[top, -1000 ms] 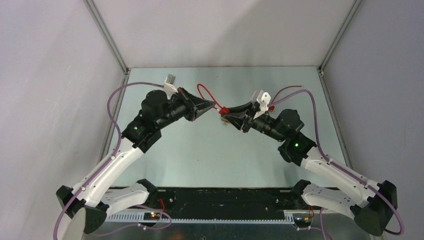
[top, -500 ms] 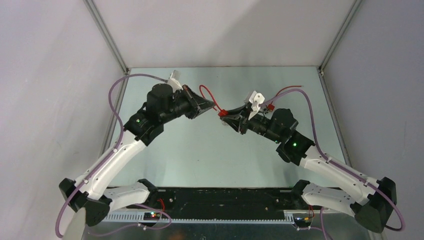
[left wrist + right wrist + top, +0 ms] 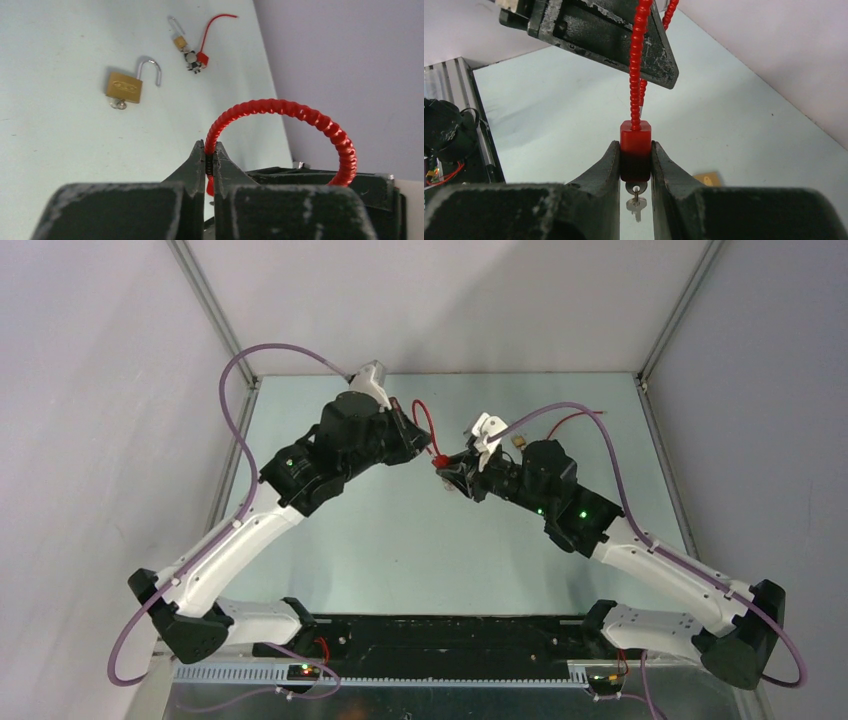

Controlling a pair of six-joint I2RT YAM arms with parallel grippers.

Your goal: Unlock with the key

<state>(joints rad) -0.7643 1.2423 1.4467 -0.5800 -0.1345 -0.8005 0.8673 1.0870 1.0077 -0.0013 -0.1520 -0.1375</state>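
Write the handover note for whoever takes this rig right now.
Left gripper: shut on the red wire, held above the table.
Right gripper: shut on the red body of a cable lock; the key sits in its underside.
Brass padlock: on the table, shackle swung open. A smaller padlock lies farther off.
Done: lock body and wire held between both arms.
Left: the key is in the red lock and the wire's end is out; the lock is still to be set down.

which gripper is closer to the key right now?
Right. The key sits in the underside of the red lock clamped in the right gripper. The left gripper pinches the red wire farther up, away from the key.
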